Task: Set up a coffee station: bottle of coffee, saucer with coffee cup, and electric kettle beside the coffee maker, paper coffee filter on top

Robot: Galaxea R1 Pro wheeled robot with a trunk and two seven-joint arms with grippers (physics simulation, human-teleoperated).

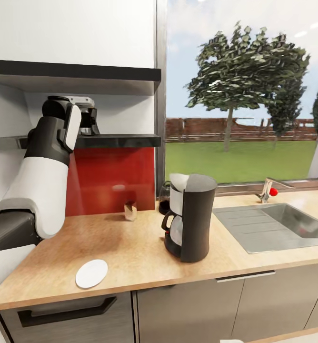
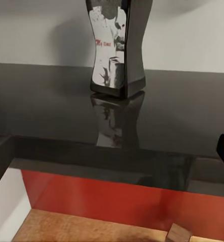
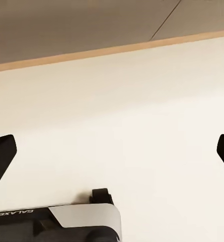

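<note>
The left end effector (image 1: 88, 121) was raised at the glossy black wall shelf (image 2: 66, 106), facing the dark waisted glass jar (image 2: 114, 48); its opening could not be told. The right end effector (image 3: 112, 151) was spread wide.

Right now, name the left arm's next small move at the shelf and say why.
Probably ease the left gripper forward toward the bottle of coffee. The bottle stands upright on the kitchen shelf, ahead of the fingers and untouched, with bare shelf between them, so the gap likely needs closing before any grasp.
</note>
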